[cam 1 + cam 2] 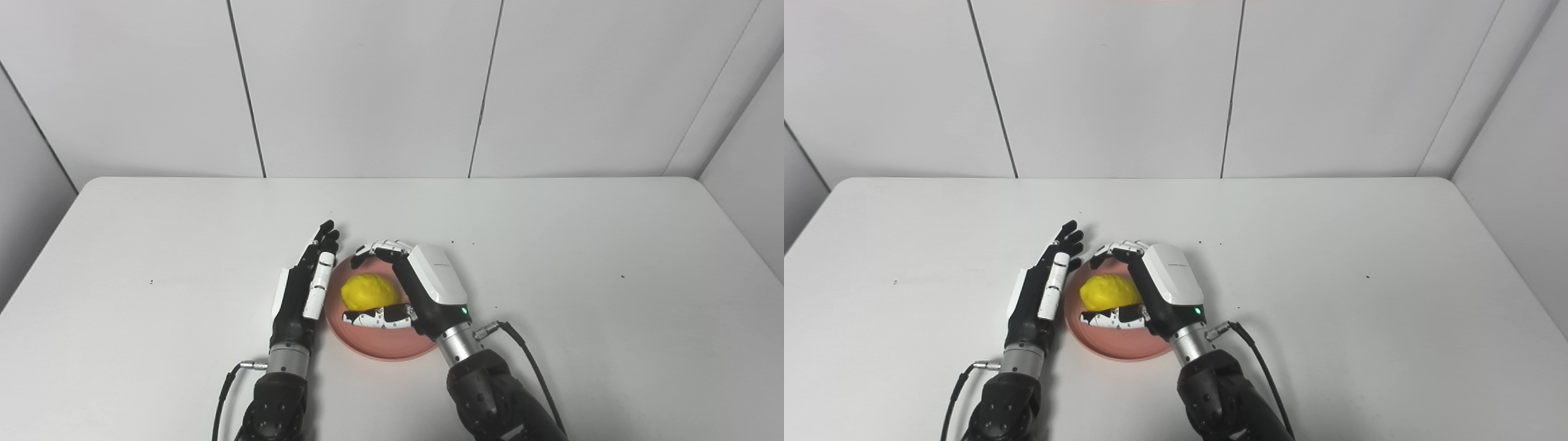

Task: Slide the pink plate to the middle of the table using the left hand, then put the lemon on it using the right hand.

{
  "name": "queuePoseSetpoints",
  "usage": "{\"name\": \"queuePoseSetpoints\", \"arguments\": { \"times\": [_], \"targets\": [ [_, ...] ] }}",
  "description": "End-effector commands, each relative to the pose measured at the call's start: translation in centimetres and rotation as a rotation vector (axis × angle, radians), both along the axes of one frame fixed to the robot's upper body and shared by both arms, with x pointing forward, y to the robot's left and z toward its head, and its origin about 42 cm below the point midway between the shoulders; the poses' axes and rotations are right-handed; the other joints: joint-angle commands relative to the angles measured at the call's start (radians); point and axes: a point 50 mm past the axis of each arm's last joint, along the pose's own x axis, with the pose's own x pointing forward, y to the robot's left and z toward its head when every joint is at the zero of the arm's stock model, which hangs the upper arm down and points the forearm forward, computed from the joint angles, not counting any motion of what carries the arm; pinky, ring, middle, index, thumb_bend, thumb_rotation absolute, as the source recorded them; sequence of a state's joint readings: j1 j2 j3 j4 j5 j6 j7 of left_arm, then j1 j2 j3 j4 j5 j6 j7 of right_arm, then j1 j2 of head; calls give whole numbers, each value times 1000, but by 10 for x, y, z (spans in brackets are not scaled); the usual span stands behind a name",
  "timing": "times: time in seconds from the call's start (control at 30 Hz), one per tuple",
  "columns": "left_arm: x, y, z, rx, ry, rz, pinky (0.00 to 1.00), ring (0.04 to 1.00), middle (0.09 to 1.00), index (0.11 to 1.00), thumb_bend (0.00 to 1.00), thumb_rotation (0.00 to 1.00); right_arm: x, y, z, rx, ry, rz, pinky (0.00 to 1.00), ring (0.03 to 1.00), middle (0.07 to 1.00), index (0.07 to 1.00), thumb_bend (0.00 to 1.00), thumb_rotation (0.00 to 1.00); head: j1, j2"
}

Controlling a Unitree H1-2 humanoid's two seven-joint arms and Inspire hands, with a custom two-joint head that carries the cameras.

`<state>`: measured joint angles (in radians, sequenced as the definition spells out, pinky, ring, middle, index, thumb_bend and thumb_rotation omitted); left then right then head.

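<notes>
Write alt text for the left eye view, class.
The right hand curls its fingers around a lemon on a pink plate mid-table. The left hand is open, beside the plate's left rim.

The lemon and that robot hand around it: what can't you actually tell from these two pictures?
- Both views: whether the lemon rests on the pink plate or is lifted; the right robot hand covers its underside.
- Both views: the plate's right rim, behind that hand.
- Whether the left robot hand touches the plate's edge.
</notes>
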<state>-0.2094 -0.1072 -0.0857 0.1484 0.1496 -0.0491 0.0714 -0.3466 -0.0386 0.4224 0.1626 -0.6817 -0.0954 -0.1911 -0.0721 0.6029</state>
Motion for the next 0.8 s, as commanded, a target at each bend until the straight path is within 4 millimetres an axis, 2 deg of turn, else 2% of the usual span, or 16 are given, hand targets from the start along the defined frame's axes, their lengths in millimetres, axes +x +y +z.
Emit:
{"name": "queuePoseSetpoints", "arguments": {
  "times": [0.0,0.1,0.17,0.43,0.47,0.57,0.63,0.67,0.7,0.77],
  "targets": [
    [0,5,-1,12,-4,18,891,896,900,888,558,1000,2,4,23,55,-95,26,815,826,816,817,601,444,-3,6],
    [0,7,-1,40,-4,27,904,900,899,885,576,1000,0,3,24,65,-100,28,843,849,836,839,620,556,-3,6],
    [0,7,-1,25,-5,16,907,907,904,890,574,1000,-1,2,25,69,-103,28,855,859,845,848,630,590,-3,7],
    [1,10,-1,16,-2,31,923,916,893,877,581,1000,-5,-2,29,95,-106,23,854,861,853,852,630,612,-2,11],
    [1,10,-1,1,-5,30,882,900,889,873,560,1000,-6,-3,30,99,-105,20,866,869,860,856,621,629,-2,11],
    [2,10,-1,-74,-13,28,863,890,884,868,529,1000,-8,-10,33,128,-101,3,870,872,864,859,612,651,-2,14],
    [2,10,-1,-115,-14,29,846,877,879,864,507,1000,-10,-15,33,157,-88,-13,880,881,878,869,614,684,-2,14],
    [2,10,-1,-134,-15,29,841,874,880,864,499,1000,-10,-18,33,171,-81,-20,886,891,889,878,633,747,-2,14],
    [3,10,-1,-153,-16,27,840,873,880,865,496,1000,-11,-21,33,185,-75,-29,888,894,892,881,640,769,-2,15],
    [4,11,-1,-169,-20,21,849,878,886,871,498,1000,-12,-29,32,224,-74,-50,829,886,891,874,635,800,-4,16]
  ]
}}
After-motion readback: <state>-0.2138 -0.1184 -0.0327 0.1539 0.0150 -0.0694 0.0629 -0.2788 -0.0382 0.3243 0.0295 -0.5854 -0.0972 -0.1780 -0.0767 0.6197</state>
